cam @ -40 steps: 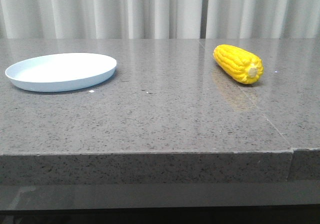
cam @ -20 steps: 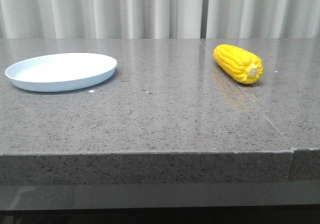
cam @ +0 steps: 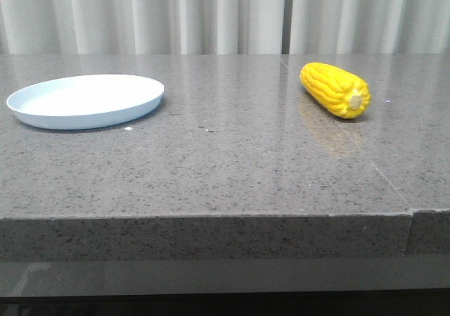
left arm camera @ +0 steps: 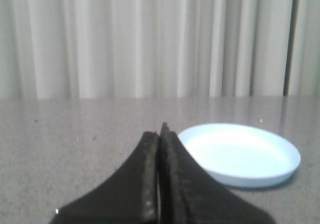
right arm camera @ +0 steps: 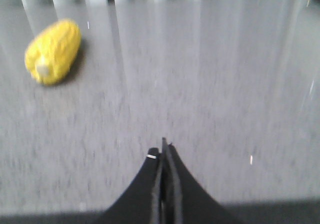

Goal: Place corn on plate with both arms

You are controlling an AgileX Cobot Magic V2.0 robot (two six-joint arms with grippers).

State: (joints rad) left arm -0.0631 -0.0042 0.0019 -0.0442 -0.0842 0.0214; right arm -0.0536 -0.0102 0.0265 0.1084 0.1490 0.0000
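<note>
The corn lies on the right of the grey stone table, well apart from the pale-blue plate at left, while the left gripper and right gripper both have fingers pressed together, holding nothing.

Lighting even, soft; front view sharp.
Right wrist view motion-blurred; bench glossy, mirrors corn toward 6 o'clock; left wrist view slightly soft.

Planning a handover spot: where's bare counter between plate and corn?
Widest bare stretch: the grey counter between the plate on the left and the corn on the right, running to the front edge. The plate's inside is bare too. Nowhere is crowded.
</note>
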